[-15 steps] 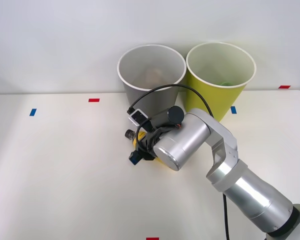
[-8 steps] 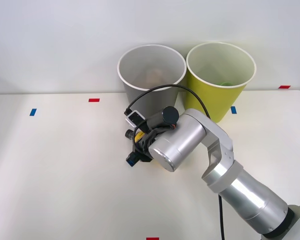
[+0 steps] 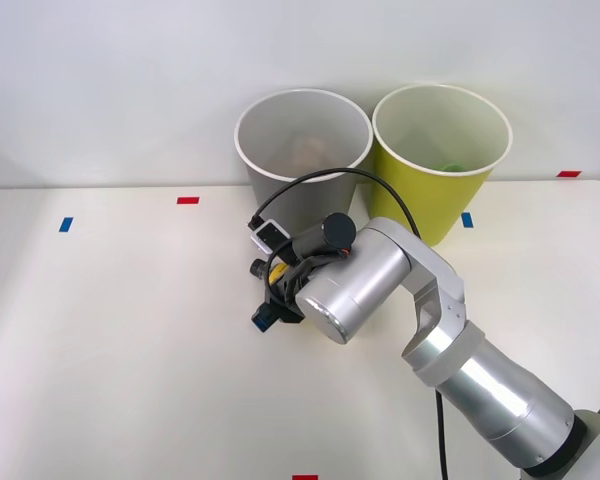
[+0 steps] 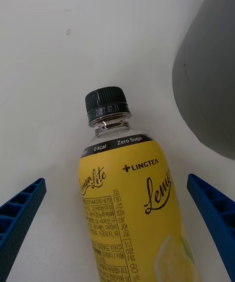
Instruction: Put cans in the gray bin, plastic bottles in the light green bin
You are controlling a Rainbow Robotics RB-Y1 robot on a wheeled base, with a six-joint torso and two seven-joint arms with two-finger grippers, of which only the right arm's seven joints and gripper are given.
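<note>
White table [image 3: 130,340] carries everything, with small blue and red tape marks near its edges. Left of centre in the front view, the bottle [image 3: 261,268] lies on its side just in front of the gray bin [image 3: 302,160]; its black cap pokes out to the left, and most of the body is hidden under the right arm's silver wrist. The wrist view gives it plainly: a yellow bottle [image 4: 134,199] with a black cap [image 4: 106,103], a clear neck, and a yellow label with dark print reading "Lemon Lite" and "Zero Sugar", flat on the table with the gray bin's wall [image 4: 208,76] close beside its cap end. The right gripper [image 4: 117,223] is down over the bottle with its blue ribbed fingers [image 4: 19,218] spread wide, one on each side of the body and neither touching it, so nothing is gripped. Behind it the gray bin stands upright with something pale inside. Touching it on the right is the light green bin [image 3: 442,160], also upright, with a green object at the bottom.
</note>
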